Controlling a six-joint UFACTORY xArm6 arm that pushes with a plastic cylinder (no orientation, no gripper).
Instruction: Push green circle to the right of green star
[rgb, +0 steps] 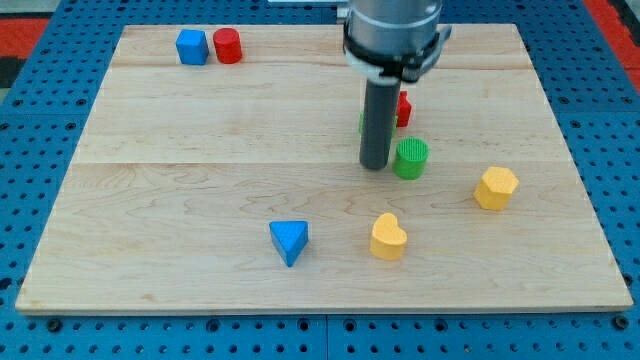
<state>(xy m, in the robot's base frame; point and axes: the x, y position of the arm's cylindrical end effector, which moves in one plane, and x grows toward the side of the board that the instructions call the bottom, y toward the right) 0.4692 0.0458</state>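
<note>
The green circle (411, 158), a short ribbed cylinder, stands right of the board's middle. My tip (376, 166) rests on the board just left of it, touching or nearly touching its left side. The green star (363, 122) is almost wholly hidden behind the rod; only thin green slivers show at the rod's left and right edges, above and left of the green circle. A red block (403, 108) peeks out at the rod's right, above the green circle; its shape cannot be made out.
A blue cube (192, 47) and a red cylinder (228, 46) stand at the top left. A blue triangle (289, 241) and a yellow heart (387, 238) lie near the bottom. A yellow hexagon (496, 188) sits at the right. The wooden board (200, 140) ends at blue pegboard.
</note>
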